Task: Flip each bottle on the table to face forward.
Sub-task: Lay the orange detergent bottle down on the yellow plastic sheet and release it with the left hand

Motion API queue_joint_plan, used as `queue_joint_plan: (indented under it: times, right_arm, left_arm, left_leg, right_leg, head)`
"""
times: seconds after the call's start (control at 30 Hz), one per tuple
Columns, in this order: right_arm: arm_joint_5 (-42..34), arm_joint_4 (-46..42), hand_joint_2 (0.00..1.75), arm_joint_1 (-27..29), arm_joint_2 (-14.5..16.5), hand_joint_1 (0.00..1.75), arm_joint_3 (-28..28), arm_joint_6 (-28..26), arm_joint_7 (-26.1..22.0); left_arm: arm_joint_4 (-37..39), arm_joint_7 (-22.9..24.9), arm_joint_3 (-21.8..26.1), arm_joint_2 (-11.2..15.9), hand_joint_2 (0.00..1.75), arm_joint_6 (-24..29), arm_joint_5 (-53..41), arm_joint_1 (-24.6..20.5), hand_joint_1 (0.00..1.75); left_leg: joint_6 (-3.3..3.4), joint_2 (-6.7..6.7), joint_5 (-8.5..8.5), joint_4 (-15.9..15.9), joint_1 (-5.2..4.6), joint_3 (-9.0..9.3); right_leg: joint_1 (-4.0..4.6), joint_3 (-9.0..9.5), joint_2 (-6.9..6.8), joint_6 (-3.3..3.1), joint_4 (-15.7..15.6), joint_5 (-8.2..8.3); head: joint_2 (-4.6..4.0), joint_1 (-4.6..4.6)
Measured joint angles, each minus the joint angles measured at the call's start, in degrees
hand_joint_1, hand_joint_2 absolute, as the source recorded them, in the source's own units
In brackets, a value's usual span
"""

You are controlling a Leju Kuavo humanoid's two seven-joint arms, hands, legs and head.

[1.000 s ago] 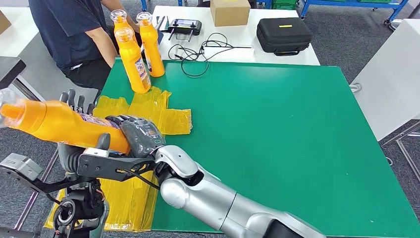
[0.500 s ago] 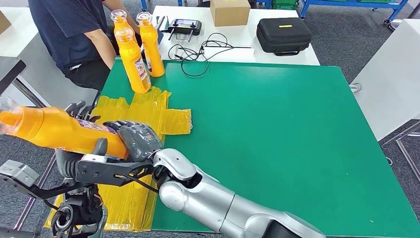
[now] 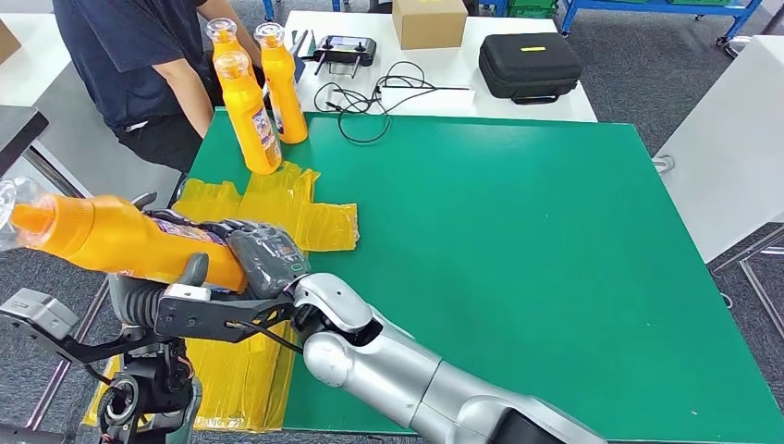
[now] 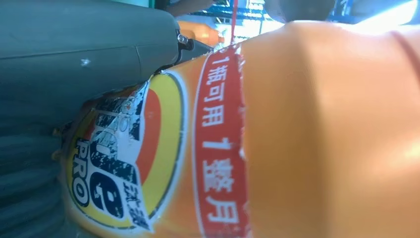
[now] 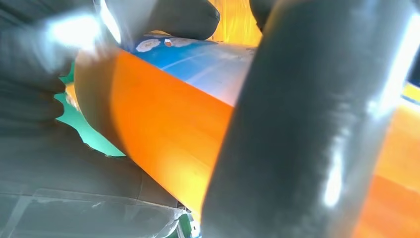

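Observation:
An orange bottle (image 3: 120,242) with a clear cap lies nearly level in the air off the table's left front corner, cap toward the left. My right hand (image 3: 263,257) wraps its base end, and a dark finger (image 5: 297,129) crosses the orange body (image 5: 163,129). My left hand (image 3: 153,298) holds the bottle from below, thumb up against its near side. The printed label (image 4: 124,163) faces the left wrist camera beside the grey thumb (image 4: 84,49). Three more orange bottles (image 3: 250,111) stand upright at the green table's (image 3: 518,240) far left corner.
Crumpled yellow plastic sheet (image 3: 277,213) covers the table's left edge under my arms. A person (image 3: 139,65) sits at the far left corner by the upright bottles. Behind, a white table carries a controller (image 3: 344,46), cables, a cardboard box (image 3: 429,20) and a black case (image 3: 529,65).
The held bottle dipped, then came slightly back up and to the right. My left hand's fingers, earlier standing above the bottle, have sunk behind it.

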Motion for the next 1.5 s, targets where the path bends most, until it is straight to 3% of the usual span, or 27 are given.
queue_joint_plan:
  times: [0.07,0.23,0.37,0.53,0.67,0.77,0.9,0.97,1.13,1.3,1.5]
  right_arm:
    - [3.77,-0.73,1.75,1.52,-0.14,0.02,-2.51,-0.29,-0.88]
    - [10.91,-6.47,1.75,7.36,-1.85,0.0,-9.31,-0.27,-1.75]
    - [11.94,-9.34,0.0,10.61,-3.42,0.0,-12.81,0.04,-1.87]
    - [11.81,-14.87,0.0,14.68,-4.98,0.0,-16.82,-0.1,-4.75]
    - [9.87,-25.29,0.0,20.15,-7.74,0.0,-20.66,-0.34,-7.9]
    - [7.23,-34.41,0.0,24.46,-10.13,0.0,-23.46,0.07,-9.8]
    - [2.56,-46.68,0.0,30.63,-13.16,0.0,-27.59,1.49,-13.97]
    - [1.22,-51.32,0.0,32.71,-14.33,0.0,-29.3,2.22,-15.22]
    - [-0.02,-57.89,0.0,35.28,-16.08,0.0,-31.66,2.72,-16.28]
    - [-4.03,-60.99,0.0,36.0,-18.09,0.0,-33.38,3.48,-19.38]
    - [-8.05,-62.4,0.0,36.78,-21.31,0.0,-35.71,4.84,-21.97]
  left_arm:
    - [0.0,0.26,-0.03,-0.17,1.75,-0.02,-0.2,-0.16,1.75]
    - [-0.28,0.61,-0.43,-0.58,1.75,-0.2,-0.66,-0.2,1.75]
    - [-0.93,0.61,-0.09,-0.69,1.75,0.03,-0.58,-0.55,1.75]
    - [-1.2,0.5,0.16,-0.81,1.75,0.05,-1.12,-0.6,1.75]
    - [-1.57,-0.93,0.41,-0.77,1.75,3.39,-5.65,-0.07,1.75]
    - [-1.6,-2.2,0.52,-0.64,1.75,11.8,-16.67,-0.09,1.75]
    - [0.53,-0.44,0.06,-0.19,1.75,28.89,-43.87,-1.97,1.75]
    - [2.18,0.49,-0.29,0.05,1.75,33.42,-51.95,-3.02,1.75]
    - [4.89,1.69,-0.64,0.35,1.75,35.84,-57.35,-4.42,1.75]
    - [7.5,3.17,0.5,0.08,1.75,37.09,-74.73,-5.63,1.75]
    - [13.17,6.95,1.87,-0.22,1.75,37.19,-86.2,-7.04,1.75]
  left_leg:
    - [0.0,-0.01,0.0,0.0,0.0,0.0]
    - [0.01,-0.06,-0.01,0.0,-0.01,-0.06]
    - [0.01,-0.06,-0.01,0.0,-0.02,-0.07]
    - [0.01,-0.11,-0.01,0.0,-0.01,-0.07]
    - [0.01,-0.11,-0.01,0.0,-0.02,-0.11]
    - [0.02,-0.14,-0.02,0.0,-0.04,-0.14]
    - [0.02,-0.18,-0.02,0.0,-0.09,-0.15]
    - [0.02,-0.15,-0.02,0.0,-0.1,-0.13]
    - [0.02,-0.09,-0.02,0.0,-0.1,-0.09]
    - [0.02,-0.08,-0.01,0.0,-0.1,-0.09]
    - [0.03,-0.11,-0.02,0.0,-0.14,-0.09]
  right_leg:
    - [0.0,0.01,0.0,0.0,0.0,0.0]
    - [-0.01,0.01,-0.01,0.0,0.0,0.0]
    - [-0.01,0.0,-0.02,0.0,-0.01,0.0]
    - [0.0,0.01,-0.03,0.0,0.0,0.0]
    - [-0.01,-0.01,-0.03,0.0,-0.01,0.0]
    - [-0.04,-0.05,-0.05,0.01,-0.05,-0.01]
    - [-0.08,-0.04,-0.1,0.01,-0.07,-0.01]
    - [-0.08,-0.03,-0.08,0.02,-0.07,0.0]
    - [-0.07,-0.02,-0.06,0.02,-0.06,0.02]
    - [-0.08,-0.01,-0.06,0.02,-0.06,0.01]
    - [-0.1,0.0,-0.08,0.02,-0.06,0.01]
  head:
    - [-0.01,0.0]
    - [-0.01,0.01]
    - [-0.01,0.0]
    - [0.0,0.0]
    - [0.0,0.01]
    - [-0.01,0.0]
    - [-0.01,0.0]
    - [-0.01,-0.01]
    - [-0.01,-0.01]
    - [0.0,0.0]
    - [-0.01,-0.01]
